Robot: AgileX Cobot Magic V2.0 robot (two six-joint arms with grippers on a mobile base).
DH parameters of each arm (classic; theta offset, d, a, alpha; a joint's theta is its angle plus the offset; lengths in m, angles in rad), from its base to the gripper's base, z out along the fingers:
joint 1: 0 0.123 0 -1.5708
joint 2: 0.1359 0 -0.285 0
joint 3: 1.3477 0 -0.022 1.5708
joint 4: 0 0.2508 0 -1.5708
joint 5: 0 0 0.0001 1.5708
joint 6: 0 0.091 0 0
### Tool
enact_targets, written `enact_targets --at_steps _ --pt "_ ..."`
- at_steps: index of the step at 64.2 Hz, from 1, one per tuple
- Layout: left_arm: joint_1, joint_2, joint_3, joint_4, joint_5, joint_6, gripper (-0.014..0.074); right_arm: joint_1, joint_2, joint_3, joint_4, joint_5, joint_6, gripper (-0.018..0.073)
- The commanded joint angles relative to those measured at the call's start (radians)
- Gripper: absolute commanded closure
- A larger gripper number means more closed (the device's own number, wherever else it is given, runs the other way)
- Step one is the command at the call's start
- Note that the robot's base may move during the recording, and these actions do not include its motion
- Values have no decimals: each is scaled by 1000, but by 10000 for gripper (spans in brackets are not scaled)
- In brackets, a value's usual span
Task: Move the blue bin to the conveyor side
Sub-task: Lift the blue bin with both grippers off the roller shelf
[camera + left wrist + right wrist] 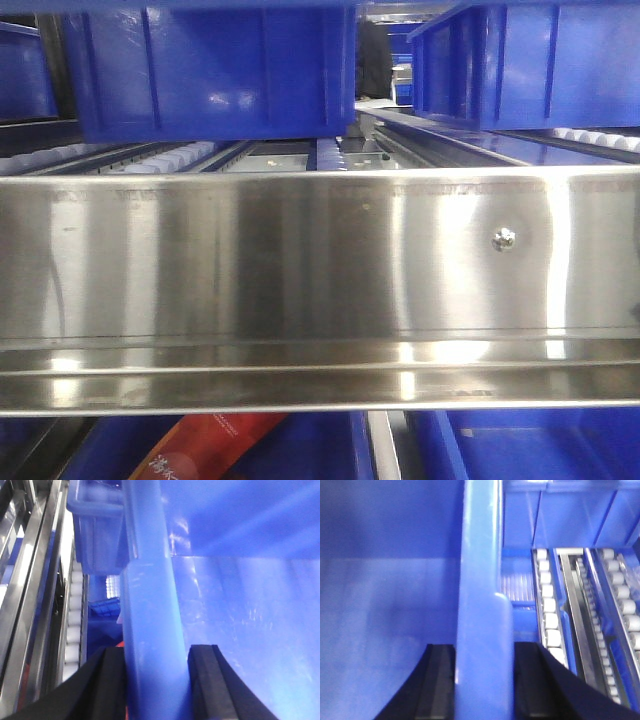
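Observation:
The blue bin fills both wrist views from close up. In the left wrist view its thick rolled rim (pixel 147 595) runs up between my black fingers (pixel 112 680), with the bin's glossy inner wall to the right. My left gripper (pixel 156 652) is shut on that rim. In the right wrist view the opposite rim (pixel 480 570) stands between the two pads (pixel 440 680), and my right gripper (pixel 484 650) is shut on it. Neither gripper shows in the front view. The conveyor is out of view.
A shiny stainless-steel rack beam (pixel 320 280) crosses the front view. Two other blue bins (pixel 210 70) (pixel 530 60) sit on roller tracks (pixel 170 155) above it. Below it are more blue bins and a red packet (pixel 215 440). White rollers (pixel 547 615) (pixel 75 615) flank the held bin.

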Motion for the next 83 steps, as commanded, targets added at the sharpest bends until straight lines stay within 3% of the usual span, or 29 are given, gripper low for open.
enact_targets --at_steps 1,25,43,83 --pt "-3 -47 -17 14 -66 16 617 -3 -55 2 -47 -92 6 639" --pt "-3 -118 35 16 -68 16 617 -3 -218 191 -47 -92 15 639" --pt "-3 -133 35 16 -11 16 617 -3 -227 191 -47 -92 15 639" --pt "-3 -137 35 16 -18 16 617 -3 -227 191 -46 -102 15 639"
